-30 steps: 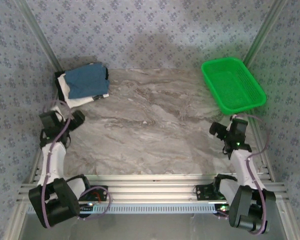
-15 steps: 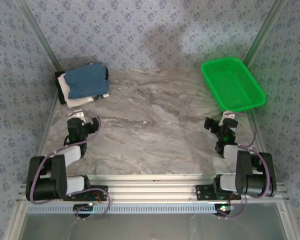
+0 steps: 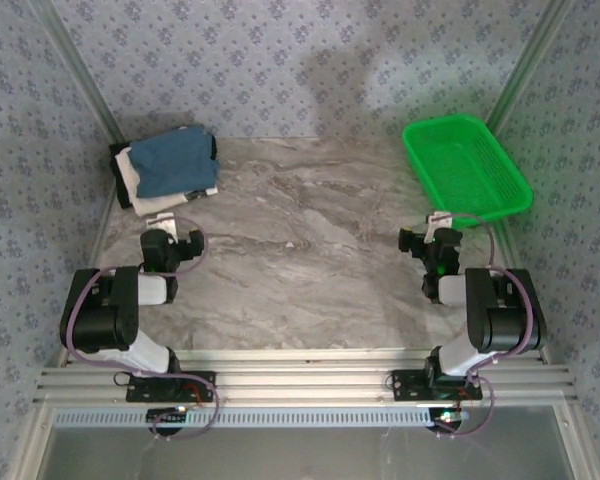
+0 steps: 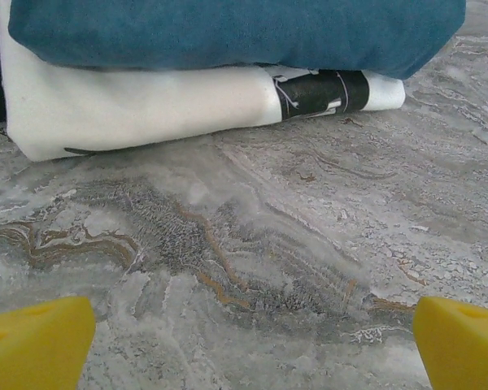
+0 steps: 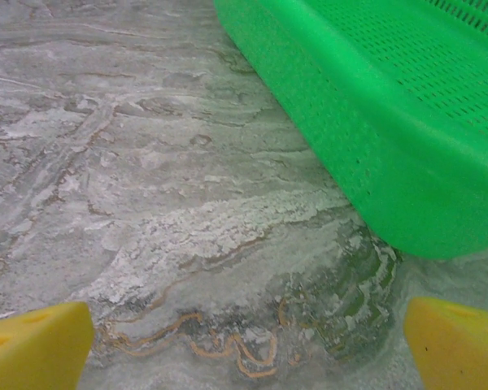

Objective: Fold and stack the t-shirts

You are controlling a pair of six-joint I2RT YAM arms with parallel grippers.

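marble table (image 3: 310, 270) | blue-patterned walls (image 3: 280, 60) | left end effector (image 4: 248, 345) spread | right end effector (image 5: 246, 345) spread

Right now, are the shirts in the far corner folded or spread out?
Folded. The teal-blue shirt lies as a compact rectangle on the white printed shirt, whose rounded fold edges show underneath.

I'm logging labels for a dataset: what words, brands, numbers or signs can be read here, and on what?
None can be read.
The white t-shirt has a black print with thin pale marks, too small and blurred to read as letters.
The teal-blue t-shirt, green basket and marble table show no text.
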